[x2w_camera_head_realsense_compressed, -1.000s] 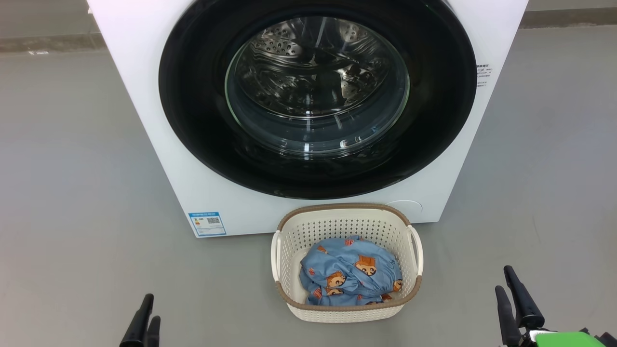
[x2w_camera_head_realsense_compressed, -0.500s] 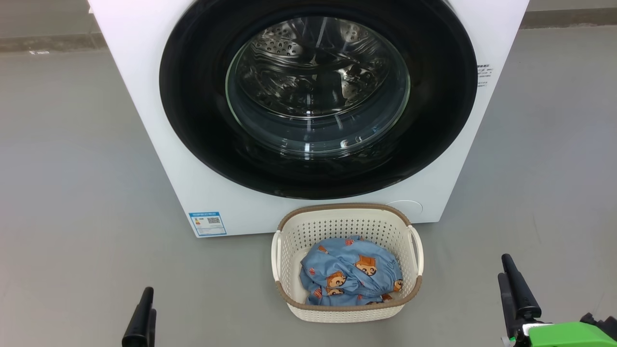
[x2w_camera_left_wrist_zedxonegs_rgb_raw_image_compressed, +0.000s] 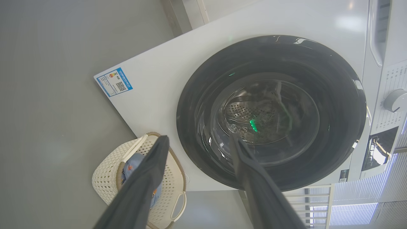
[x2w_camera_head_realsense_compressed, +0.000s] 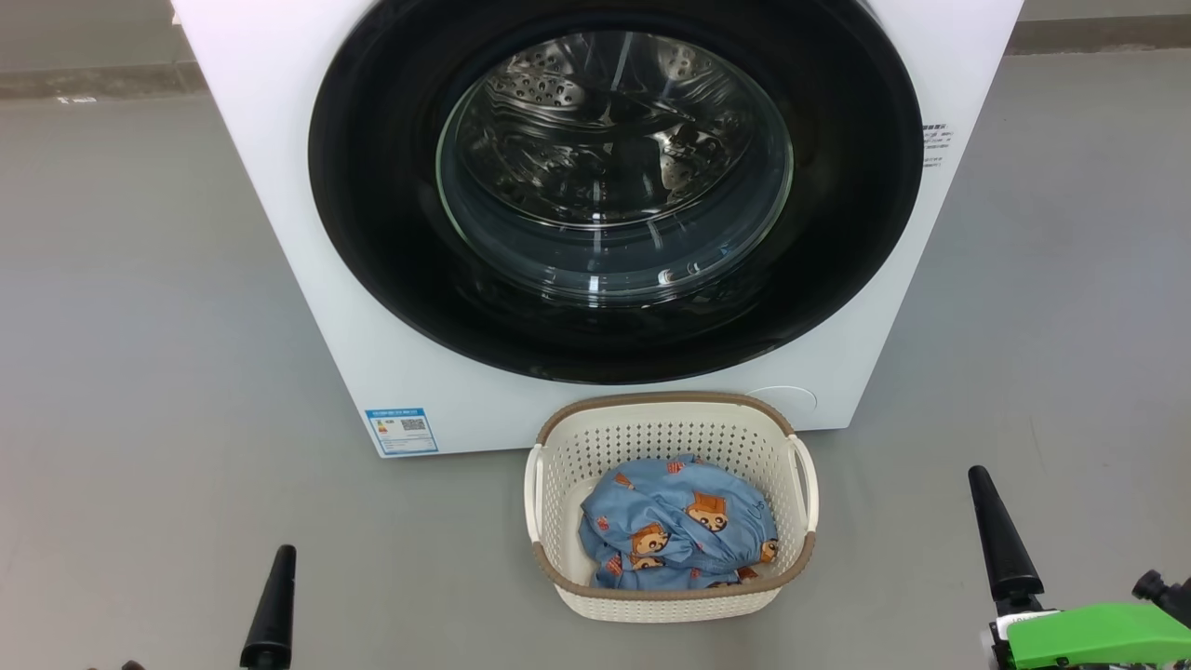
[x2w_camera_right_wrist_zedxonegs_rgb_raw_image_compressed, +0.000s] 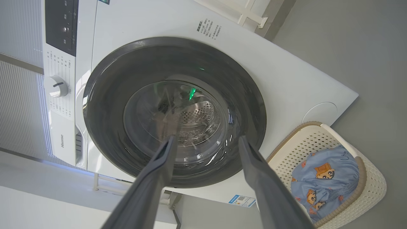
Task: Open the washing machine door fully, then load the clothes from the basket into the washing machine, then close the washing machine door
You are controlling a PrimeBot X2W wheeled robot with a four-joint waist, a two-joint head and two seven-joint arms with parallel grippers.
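Observation:
The white washing machine (x2w_camera_head_realsense_compressed: 279, 186) stands ahead with its door (x2w_camera_head_realsense_compressed: 614, 195) shut, black rim flat against the front and the steel drum visible through the glass. On the floor before it sits the cream basket (x2w_camera_head_realsense_compressed: 670, 437), holding the blue printed clothes (x2w_camera_head_realsense_compressed: 675, 535). My left gripper (x2w_camera_head_realsense_compressed: 283, 554) hovers low at the left of the basket, and my right gripper (x2w_camera_head_realsense_compressed: 979, 475) low at the right, both well short of the door. In the left wrist view the left gripper (x2w_camera_left_wrist_zedxonegs_rgb_raw_image_compressed: 199, 139) is open and empty. In the right wrist view the right gripper (x2w_camera_right_wrist_zedxonegs_rgb_raw_image_compressed: 207, 138) is likewise open and empty.
Grey floor (x2w_camera_head_realsense_compressed: 140, 326) spreads on both sides of the machine. A blue label sticker (x2w_camera_head_realsense_compressed: 401, 431) marks the machine's lower left front. The control panel with a dial (x2w_camera_right_wrist_zedxonegs_rgb_raw_image_compressed: 56, 86) runs along its top. A green part (x2w_camera_head_realsense_compressed: 1098, 635) of my right arm shows at the lower right.
The right gripper has risen in the head view and turned so its two fingers overlap into one. The left gripper has risen a little and turned the same way.

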